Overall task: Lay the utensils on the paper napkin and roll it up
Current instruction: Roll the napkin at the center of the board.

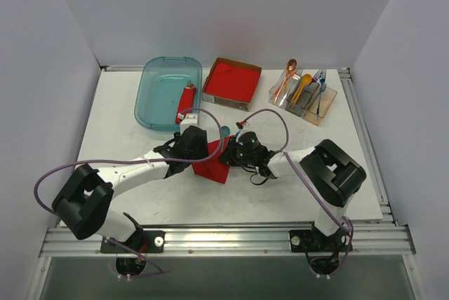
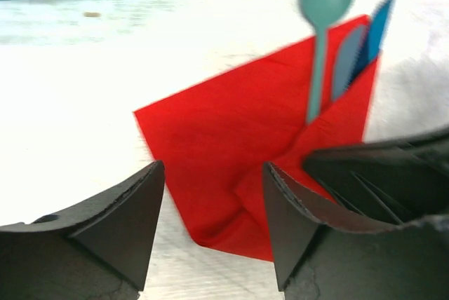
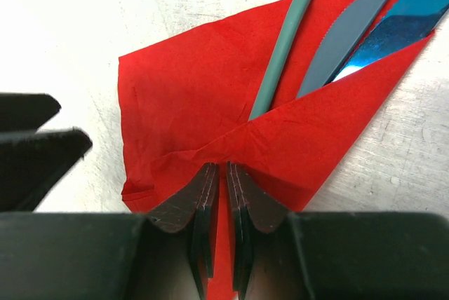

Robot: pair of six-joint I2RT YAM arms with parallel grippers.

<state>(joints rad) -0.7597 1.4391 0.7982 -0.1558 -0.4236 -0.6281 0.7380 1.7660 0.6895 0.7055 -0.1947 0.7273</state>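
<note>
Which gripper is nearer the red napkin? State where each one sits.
Right. The right gripper is shut on a fold of the paper napkin at its right edge. The left gripper is open, straddling the napkin's corner from above; contact cannot be told.

1 napkin, 1 spoon, 1 knife, 1 blue piece.

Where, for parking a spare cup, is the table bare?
Bare table: the near edge between left arm and right arm; the left, between teal bin and left arm; the right, between utensil organizer and right arm. Crowded: the middle, where left gripper and right gripper meet over the napkin.
</note>
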